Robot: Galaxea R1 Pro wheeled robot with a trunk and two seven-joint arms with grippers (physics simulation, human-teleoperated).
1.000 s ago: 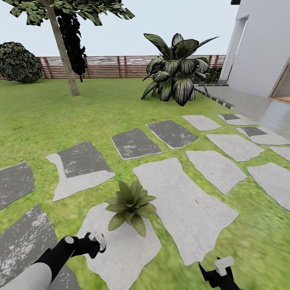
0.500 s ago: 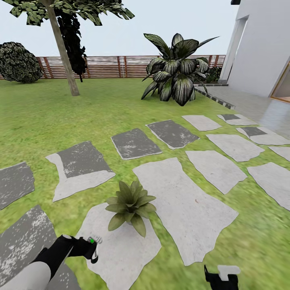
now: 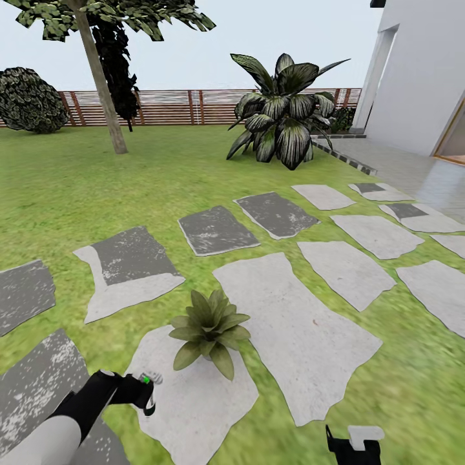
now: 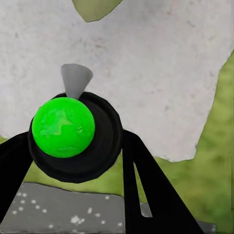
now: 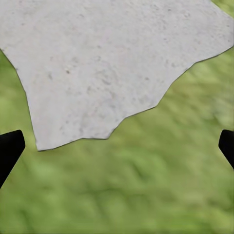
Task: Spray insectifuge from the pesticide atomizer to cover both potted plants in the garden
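Garden (image 3: 77, 187): wide green lawn, brown slatted fence (image 3: 168, 106) along the far edge, white building wall (image 3: 423, 71) at far right with a paved terrace below it. Tree trunk (image 3: 100, 77) leaning at far left, round dark shrub (image 3: 29, 100) beside the fence. Big dark striped-leaf bush (image 3: 281, 113) stands near the terrace corner.

Stepping stones (image 3: 297, 323): irregular grey slabs scattered over the near lawn, some pale, some dark-mottled. Largest pale slab lies centre; another pale slab (image 3: 194, 400) just nearer and to its left.

Potted plant (image 3: 210, 329): one low rosette of broad pointed green leaves, sitting at the far edge of the nearer pale slab. Pot itself hidden under the leaves.

Left arm enters from the lower left corner, black forearm over a dark slab. Left hand (image 3: 147, 391) hovers over the near pale slab, close to the rosette on its near-left side, not touching it. Left wrist view: left hand (image 4: 73, 156) pinching the pesticide atomizer (image 4: 73, 134), black fingers (image 4: 146, 180) pressed against either side of its round dark body; bright green cap faces the camera, grey nozzle cone points out over the slab.

Right hand (image 3: 354, 442) low at the bottom edge, over grass. Right wrist view: fingertips (image 5: 9, 148) spread wide at the frame edges, holding nothing, grass and a pale slab edge beneath.
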